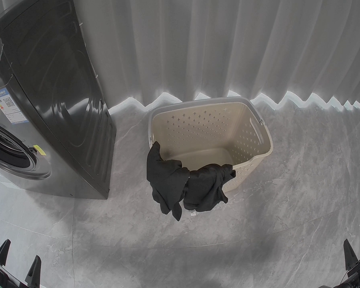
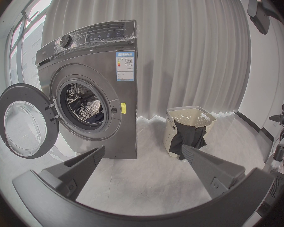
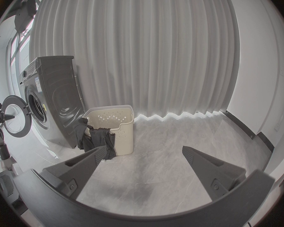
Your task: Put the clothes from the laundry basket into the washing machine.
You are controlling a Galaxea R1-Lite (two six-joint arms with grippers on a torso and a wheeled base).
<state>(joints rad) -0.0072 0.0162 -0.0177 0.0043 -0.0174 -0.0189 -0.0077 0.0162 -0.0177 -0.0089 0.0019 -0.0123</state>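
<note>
Clothes [image 1: 188,185]: a black bundle draped over the near rim of the basket [image 1: 212,127], bunched towards its left near corner. Most of the cloth hangs down the outside of the wall, and the lowest folds reach close to the floor [image 1: 268,229]. I see a small white tag at the bottom edge.

Basket: cream plastic with star-shaped holes in the walls and a handle slot on the right side, standing upright on the floor.

Washer [image 1: 56,101]: dark grey, just left of the basket with a strip of floor between them. Its round door [image 2: 25,123] is swung wide open, on the side away from the basket, and the drum [image 2: 85,103] is exposed. There is a dark patch low in the drum, and I cannot tell what it is.

Curtain [image 1: 228,37]: pale and pleated, hanging right behind the basket.

Left gripper [image 2: 142,148]: well short of the basket on the washer side, fingers spread apart, nothing between them.

Right gripper [image 3: 144,148]: well short of the basket on the opposite side, fingers likewise spread and holding nothing.
</note>
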